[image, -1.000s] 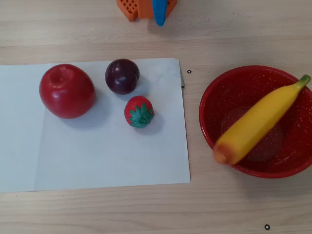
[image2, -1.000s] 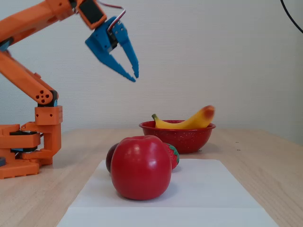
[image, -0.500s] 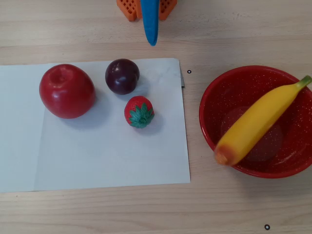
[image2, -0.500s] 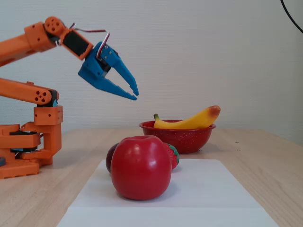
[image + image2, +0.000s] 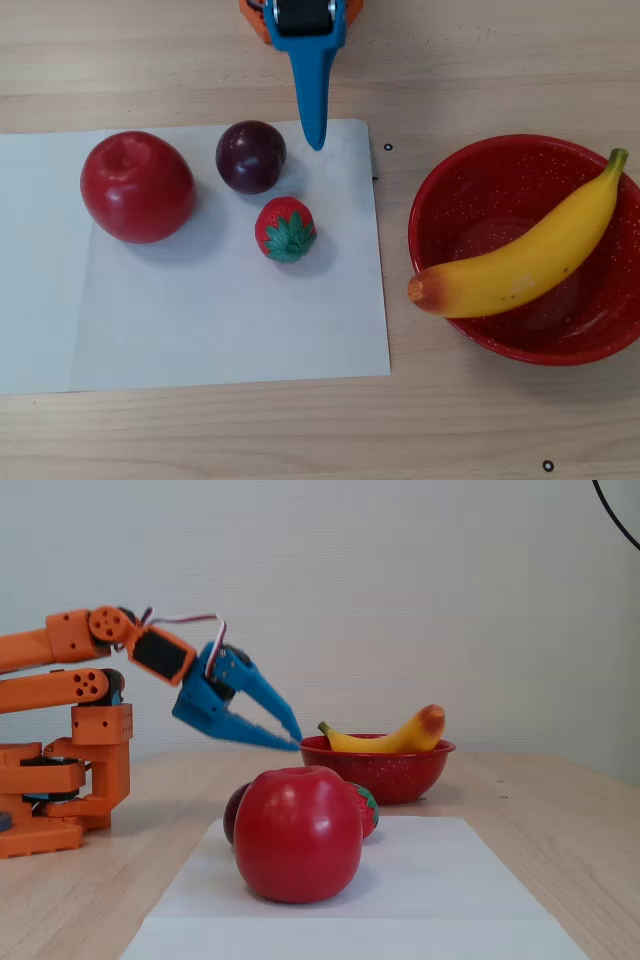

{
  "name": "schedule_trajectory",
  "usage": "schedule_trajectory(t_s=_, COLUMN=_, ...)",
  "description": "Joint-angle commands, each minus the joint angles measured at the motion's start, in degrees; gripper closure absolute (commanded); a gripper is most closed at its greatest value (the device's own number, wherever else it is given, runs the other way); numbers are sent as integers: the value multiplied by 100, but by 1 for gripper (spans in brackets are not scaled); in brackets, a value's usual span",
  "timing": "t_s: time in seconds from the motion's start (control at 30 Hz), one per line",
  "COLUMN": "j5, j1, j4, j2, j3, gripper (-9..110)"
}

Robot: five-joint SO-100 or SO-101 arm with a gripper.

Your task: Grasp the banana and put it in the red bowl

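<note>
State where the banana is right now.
In the overhead view the banana lies diagonally across the red bowl on the right, its orange end poking over the bowl's left rim, toward the paper sheet.

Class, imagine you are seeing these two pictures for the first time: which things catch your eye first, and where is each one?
The yellow banana lies across the red bowl at the right of the overhead view, its orange end poking out over the rim. A big red apple fills the foreground of the fixed view, on white paper beside a plum and a strawberry. The blue gripper on the orange arm hangs empty above the table.
</note>
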Motion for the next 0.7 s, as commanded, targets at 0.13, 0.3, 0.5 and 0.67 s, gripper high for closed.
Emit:
schedule_trajectory(t_s=0.13, j5=193, j1=-264, j4=-765, j2=79, j3=659, gripper=101)
schedule_trajectory(t_s=0.3, j5=79, j1=-246, j4=88, j2=79, j3=659, gripper=101)
schedule_trajectory(t_s=0.5, j5=53, j1=-229, j4=800, j2=79, j3=659, gripper=101)
schedule_trajectory(t_s=0.67, j5=-185, j1=-334, j4=1283, j2=79, j3=659, gripper=101)
